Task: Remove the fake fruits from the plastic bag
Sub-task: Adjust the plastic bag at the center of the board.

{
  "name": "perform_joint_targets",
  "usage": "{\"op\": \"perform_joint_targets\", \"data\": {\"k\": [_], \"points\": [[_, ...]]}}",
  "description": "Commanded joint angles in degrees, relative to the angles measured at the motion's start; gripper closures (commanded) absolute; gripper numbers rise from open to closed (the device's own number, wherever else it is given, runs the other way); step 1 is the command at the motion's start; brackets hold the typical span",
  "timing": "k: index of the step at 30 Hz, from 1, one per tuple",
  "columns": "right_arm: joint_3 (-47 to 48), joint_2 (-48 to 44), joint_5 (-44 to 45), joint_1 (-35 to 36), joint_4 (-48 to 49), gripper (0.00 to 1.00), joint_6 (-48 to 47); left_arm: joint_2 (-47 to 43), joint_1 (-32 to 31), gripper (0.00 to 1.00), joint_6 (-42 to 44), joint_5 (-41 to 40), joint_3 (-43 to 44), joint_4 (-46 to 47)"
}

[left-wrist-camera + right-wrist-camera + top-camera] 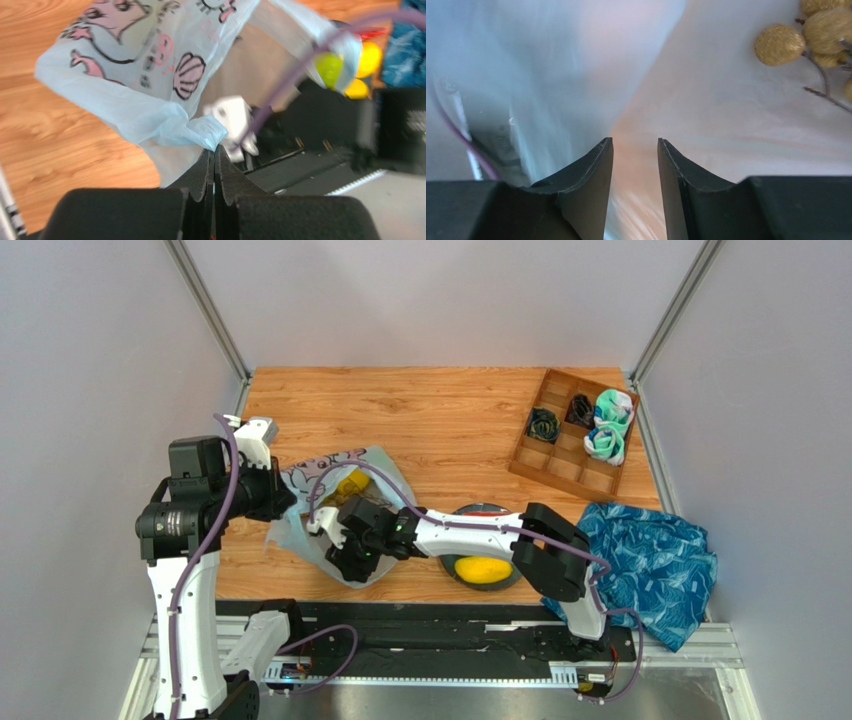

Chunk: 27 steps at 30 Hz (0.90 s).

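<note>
The plastic bag [385, 468], pale blue-white with pink cartoon prints [125, 75], lies at the table's left front with its mouth held up. My left gripper [215, 155] is shut on the bag's bunched rim [285, 502]. My right gripper [340, 552] reaches inside the bag; its jaws [633, 142] stand apart with nothing between them. A bunch of small round yellow-brown fruits [781, 45] lies on the bag's inner wall, up and right of those fingers. A yellow fruit [350, 483] shows in the bag's mouth. A yellow mango [482, 568] rests in a dark bowl [480, 508].
A wooden divided tray [560, 468] holding rolled socks [607, 430] stands at the back right. A blue patterned cloth [650, 560] lies at the right front. The black rail with the arm bases [430, 635] runs along the near edge.
</note>
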Motion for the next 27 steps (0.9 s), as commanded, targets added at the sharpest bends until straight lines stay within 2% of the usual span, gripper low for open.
{"op": "perform_joint_targets", "data": {"k": [1, 4, 5, 7, 9, 12, 17, 20, 21, 22, 23, 24, 25, 26, 27], "points": [[8.55, -0.83, 5.77, -2.90, 2.35, 0.57, -4.75, -1.67, 0.80, 1.00, -0.25, -14.25, -1.03, 2.30], [12.60, 1.91, 10.68, -3.96, 1.91, 0.49, -8.08, -2.29, 0.89, 1.00, 0.72, -14.36, -2.53, 2.21], [13.05, 2.44, 11.57, -3.96, 1.82, 0.43, -9.57, -2.64, 0.89, 1.00, 0.81, -13.57, -2.79, 2.12], [13.49, 3.14, 13.59, -3.87, 1.82, 0.37, -9.76, -2.99, 0.89, 1.00, 1.16, -13.47, -3.32, 2.39], [13.40, 3.32, 14.21, -3.87, 2.52, 0.32, -9.42, -3.08, 0.89, 1.00, 1.51, -16.35, -3.85, 2.56], [14.19, 4.37, 13.52, -3.35, 2.96, 0.31, -8.02, -2.91, 0.89, 1.00, 2.04, -17.95, -3.68, 2.56], [20.60, 7.89, 12.37, -2.03, 3.05, 0.36, -6.60, -2.21, 0.98, 1.00, 1.69, -13.13, -2.36, 1.24], [23.58, 10.09, 10.71, -1.76, 2.96, 0.40, -5.02, -1.59, 0.98, 1.00, 1.25, -4.80, -0.78, 0.10], [24.21, 11.13, 10.61, -1.76, 2.88, 0.40, -4.58, -1.42, 0.98, 1.00, 1.86, 3.93, 0.70, -0.25], [25.08, 11.75, 10.79, -1.76, 2.96, 0.40, -3.45, -1.33, 0.98, 1.00, 2.04, 8.80, 1.50, -0.86], [25.70, 12.28, 12.01, -1.76, 3.05, 0.36, -2.91, -0.72, 0.98, 1.00, 2.30, 13.99, 2.38, -1.30], [27.01, 12.98, 12.71, -1.76, 3.05, 0.32, -2.56, -0.19, 0.98, 1.00, 2.31, 24.22, 5.09, -1.74], [27.55, 13.43, 13.50, -1.85, 3.05, 0.28, -2.30, 0.51, 0.98, 1.00, 1.61, 28.41, 7.29, -2.01], [27.81, 13.52, 14.47, -1.94, 3.23, 0.19, -0.99, 2.26, 1.42, 1.00, 0.99, 32.02, 10.36, -1.75], [28.16, 13.34, 14.39, -2.11, 3.23, 0.16, -0.80, 3.58, 2.46, 1.00, -0.93, 37.36, 18.22, -0.87]]}}
